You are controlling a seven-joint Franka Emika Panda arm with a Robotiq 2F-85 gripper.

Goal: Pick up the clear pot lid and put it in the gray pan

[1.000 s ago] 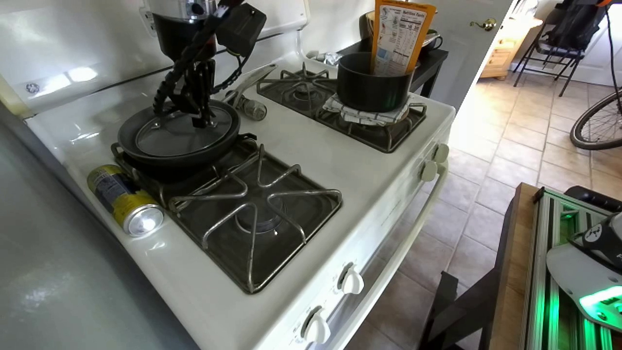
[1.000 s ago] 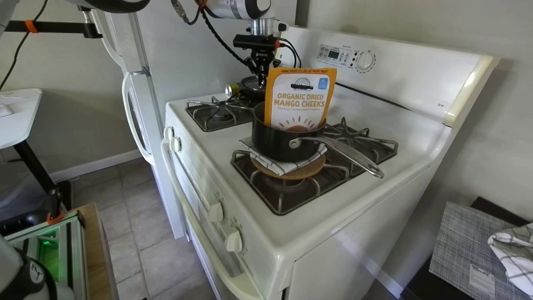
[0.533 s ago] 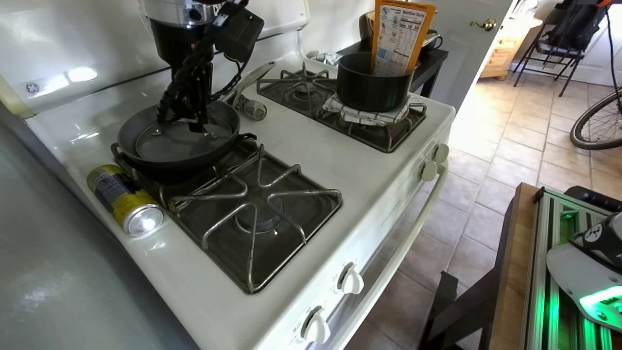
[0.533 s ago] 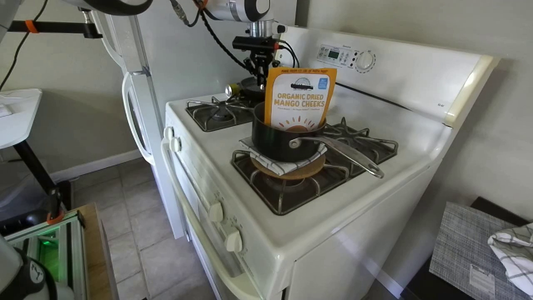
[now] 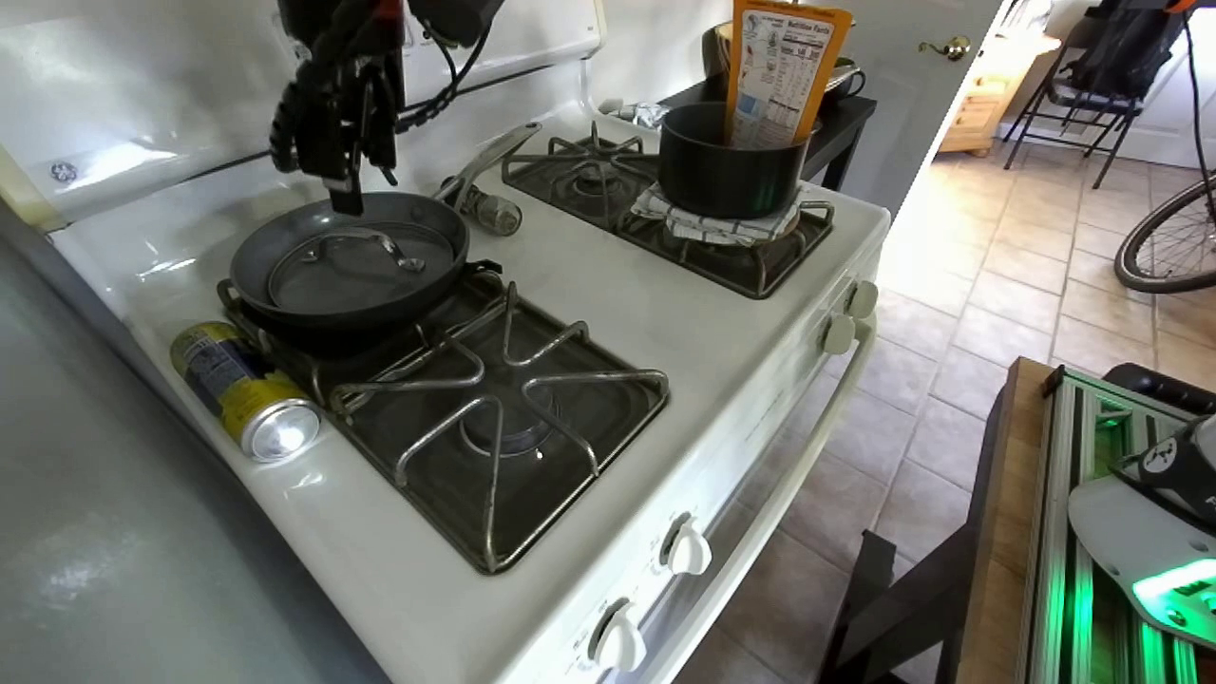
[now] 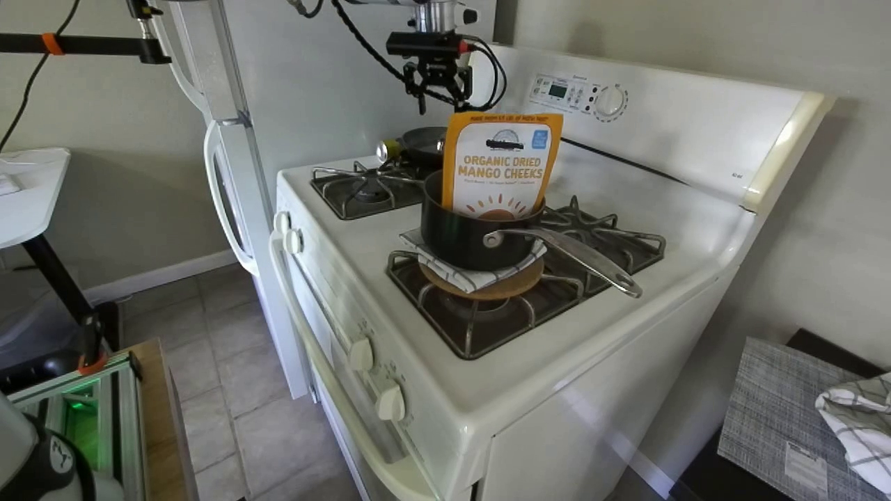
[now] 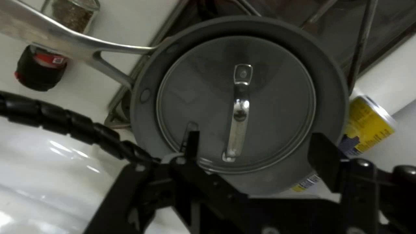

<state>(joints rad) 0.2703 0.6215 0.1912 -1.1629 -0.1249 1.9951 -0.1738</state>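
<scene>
One round, see-through glass pot lid [image 7: 214,100] with a thin silvery metal rim lay inside one wide, shallow, dark gray frying pan [image 7: 330,97], within its sloped walls. The lid bore one arched, shiny metal handle [image 7: 241,105]; the pan had one forked, silvery metal handle [image 7: 74,42] and two round rivets [image 7: 145,95] on its inner wall near that handle's root. Above the lid hung one black gripper [image 7: 255,146], its two fingers [image 7: 194,143] spread wide, with a gap between them and the lid's handle. The pan stood on one white stove [image 5: 589,313] with four white knobs [image 5: 688,549] along its front. One yellow and dark blue can [image 5: 245,391] lay on its side just beside the pan, and one glass jar [image 7: 73,14] with brown contents lay by the pan's handle. Well apart from the pan stood one deep black pot [image 5: 727,171] with one silvery metal handle [image 6: 578,252], upright, with one orange-and-white printed pouch [image 6: 501,163] propped on end inside it. In an exterior view, two white checked cloths showed: one folded cloth [image 6: 470,278] under the pot, atop one round brown trivet [image 6: 518,276], and one crumpled cloth [image 6: 863,424] lying on one gray woven mat [image 6: 773,396].
</scene>
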